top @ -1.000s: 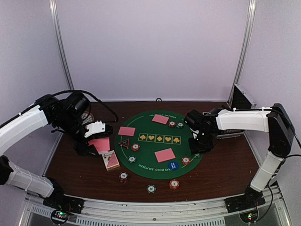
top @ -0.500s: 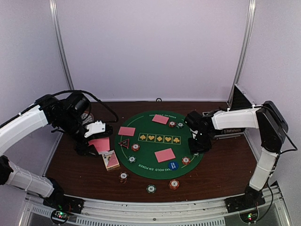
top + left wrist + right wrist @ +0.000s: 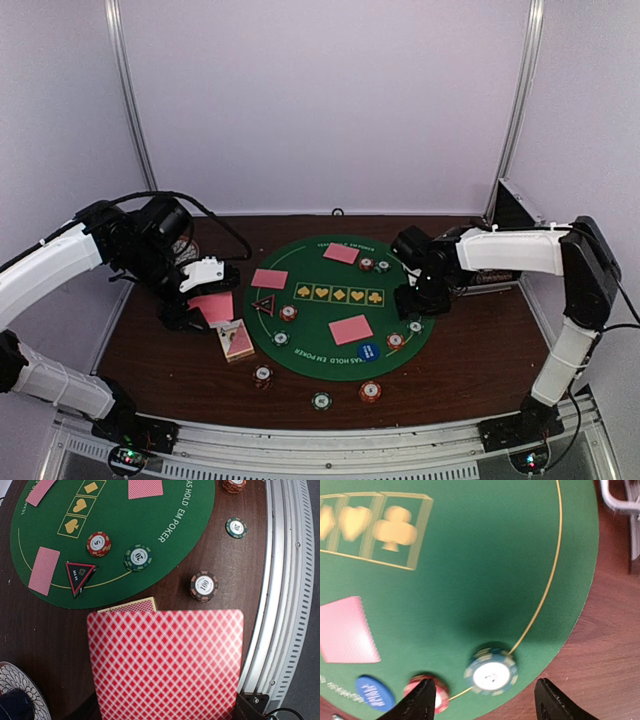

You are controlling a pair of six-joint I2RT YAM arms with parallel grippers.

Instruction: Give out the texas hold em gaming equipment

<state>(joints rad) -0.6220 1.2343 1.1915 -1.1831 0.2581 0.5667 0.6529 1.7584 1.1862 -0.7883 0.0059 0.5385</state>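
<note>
While the left hand (image 3: 197, 302) is clamped on it, pink deck of cards: fills the low half of the left wrist view, above the brown desk (image 3: 220, 555).
Card pack (image 3: 131, 607): only its edge peeks out behind that deck; the top view shows all of it.
Right hand (image 3: 484, 690): fingers (image 3: 420, 705) apart, holding nothing, over the green mat (image 3: 470, 570).
Green chip (image 3: 491, 671): flat on the mat's rim, just ahead of the fingers.
Red chip (image 3: 441, 695): beside it, partly behind one finger.
</note>
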